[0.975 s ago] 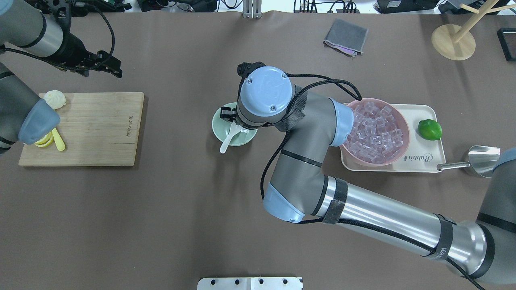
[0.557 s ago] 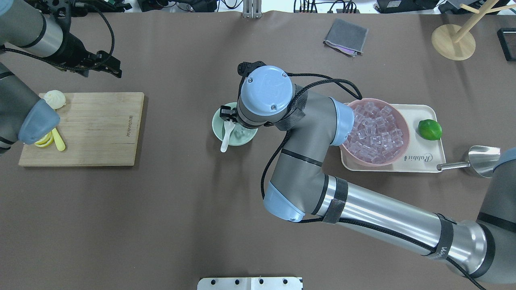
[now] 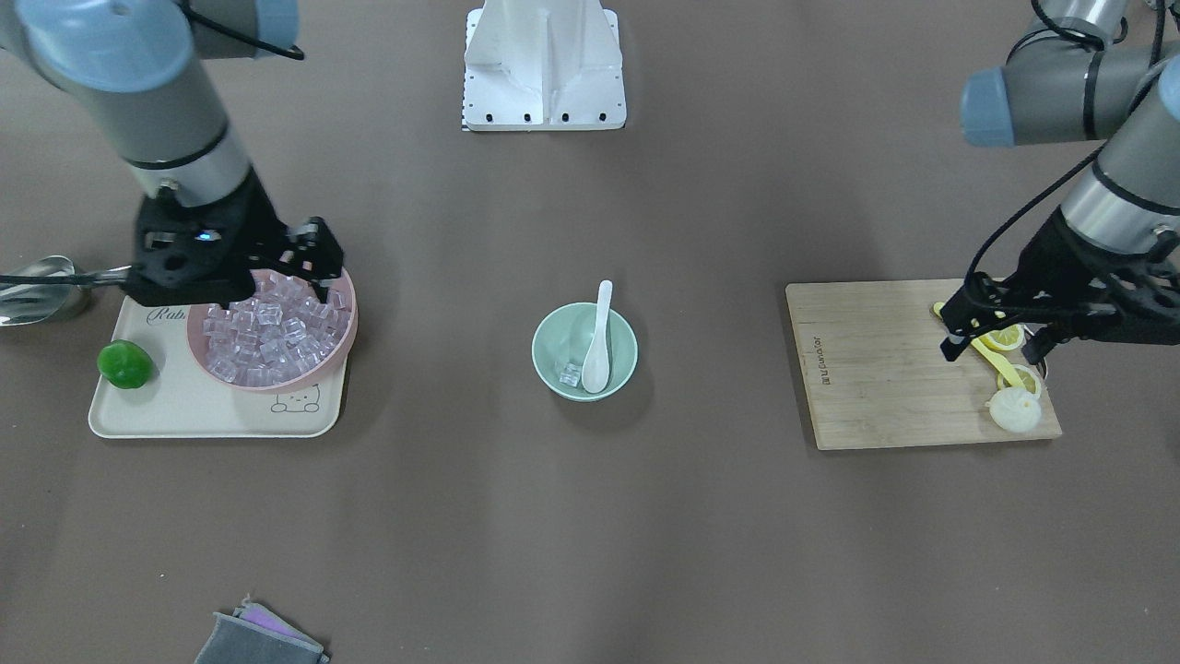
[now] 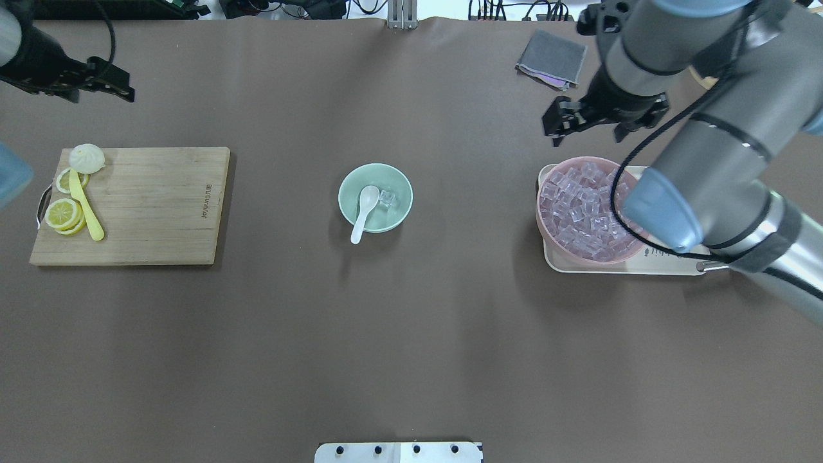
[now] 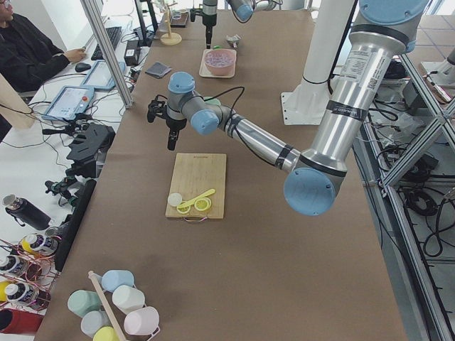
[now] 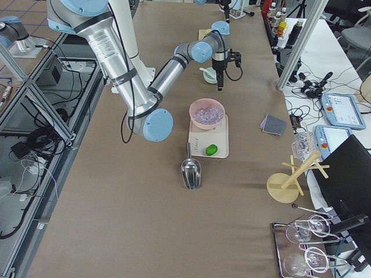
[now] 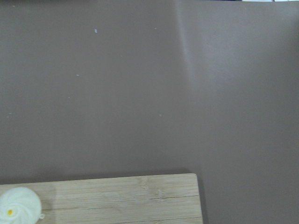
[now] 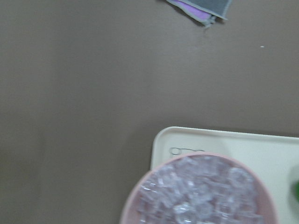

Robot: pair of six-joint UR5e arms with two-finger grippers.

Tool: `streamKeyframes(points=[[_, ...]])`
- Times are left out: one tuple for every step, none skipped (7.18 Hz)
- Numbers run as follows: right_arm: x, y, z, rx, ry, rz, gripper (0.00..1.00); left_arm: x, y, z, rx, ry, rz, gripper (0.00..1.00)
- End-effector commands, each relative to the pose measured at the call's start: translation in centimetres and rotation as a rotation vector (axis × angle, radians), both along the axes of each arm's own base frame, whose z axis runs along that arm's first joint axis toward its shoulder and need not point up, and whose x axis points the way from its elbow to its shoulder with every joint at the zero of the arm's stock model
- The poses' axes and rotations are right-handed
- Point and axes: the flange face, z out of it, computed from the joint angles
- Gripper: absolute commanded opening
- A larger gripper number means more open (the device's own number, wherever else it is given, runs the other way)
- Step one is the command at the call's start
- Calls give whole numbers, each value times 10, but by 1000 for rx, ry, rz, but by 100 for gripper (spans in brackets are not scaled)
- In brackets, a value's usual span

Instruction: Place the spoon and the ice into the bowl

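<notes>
Spoon and ice both in bowl, mid-surface; spoon handle overhangs rim. Task looks done.
Right claw spread, empty, over far edge of pink bowl.
Left claw spread, empty, far left.
Keep your claws clear; don't nudge handle.

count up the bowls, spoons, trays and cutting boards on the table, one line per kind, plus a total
bowls: 2 (mint-green bowl, pink bowl)
spoons: 1 (white spoon)
trays: 1 (tray)
cutting boards: 1 (cutting board)
total: 5
</notes>
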Motion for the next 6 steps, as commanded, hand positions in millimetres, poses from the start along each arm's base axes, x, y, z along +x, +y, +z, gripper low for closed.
streamKeyframes(points=[[110,8,86,-33,18,-88,100,-110,23,59,70,-111,76,98],[163,15,137,-22,37,-141,100,-153,31,85,71,-155,109,98],[212,31,192,-27,18,-187,100,-173,49,120,99,-199,178,98],[263,38,239,-45,-40,-180,100,-197,75,158,50,-223,169,98],[293,56,291,-109,-89,-159,100,-206,82,178,8,-226,153,98],[298,56,301,-118,-86,-140,100,-218,82,179,-14,-218,124,98]])
